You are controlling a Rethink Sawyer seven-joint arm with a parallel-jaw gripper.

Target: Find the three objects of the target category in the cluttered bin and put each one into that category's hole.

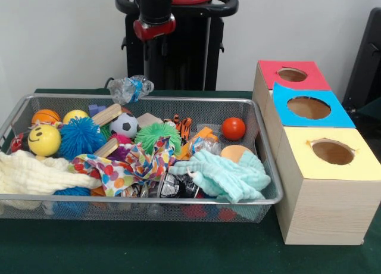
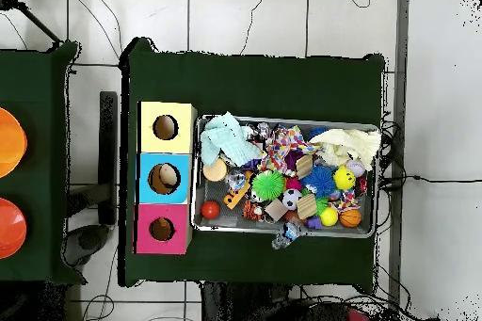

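Note:
The wire-mesh bin (image 1: 143,99) stands on the green table and is full of clutter; it also shows in the overhead view (image 2: 197,195). An orange plush with black tiger stripes (image 1: 182,125) lies half buried near the bin's far wall, and shows in the overhead view (image 2: 252,210). A tan rounded thing (image 1: 236,152) lies beside the mint cloth; I cannot tell if it is a plush. The red-ringed hole (image 1: 292,75) is the farthest on the wooden box (image 2: 161,229). A red and black arm link (image 1: 155,15) shows at the top; the gripper's black fingers show below it.
The blue-ringed hole (image 1: 308,108) and yellow-ringed hole (image 1: 332,152) sit nearer on the box. In the bin are a mint cloth (image 1: 223,176), a cream cloth (image 1: 30,173), a red ball (image 1: 233,128) and spiky balls. A crushed bottle (image 1: 131,87) rests on the far rim.

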